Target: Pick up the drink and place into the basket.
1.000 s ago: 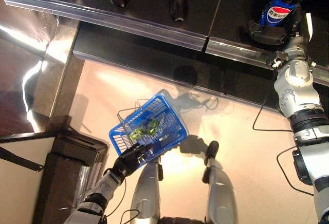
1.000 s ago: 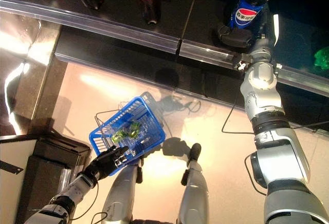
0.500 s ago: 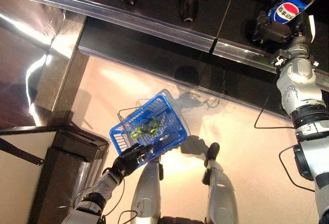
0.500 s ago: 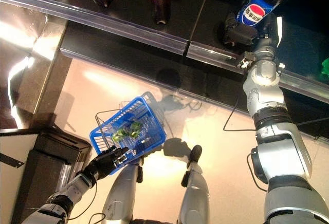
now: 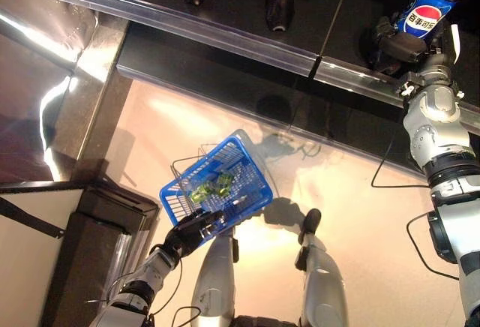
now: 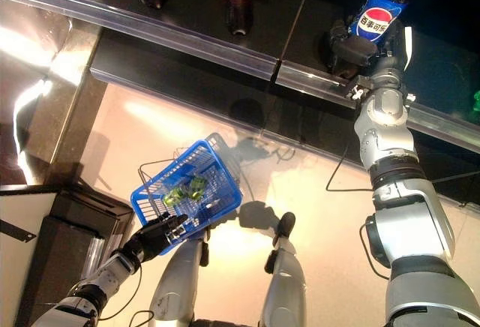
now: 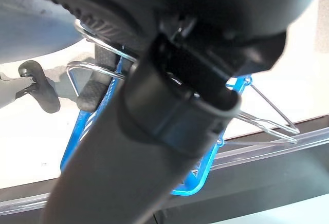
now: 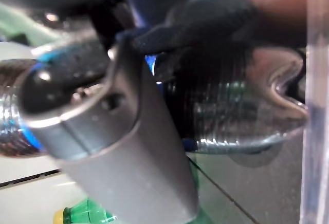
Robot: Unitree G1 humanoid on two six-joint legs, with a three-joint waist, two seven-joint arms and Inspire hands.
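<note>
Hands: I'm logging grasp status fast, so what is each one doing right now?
Left hand: shut on the blue basket's wire handle.
Right hand: shut on the blue-labelled cola bottle at the shelf.

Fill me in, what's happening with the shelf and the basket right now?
The right hand is curled round a blue-labelled cola bottle at the dark shelf; the bottle is tilted. The left hand holds the blue basket by its wire handle, low over the floor, with something green already inside. Other bottles stand along the shelf.
</note>
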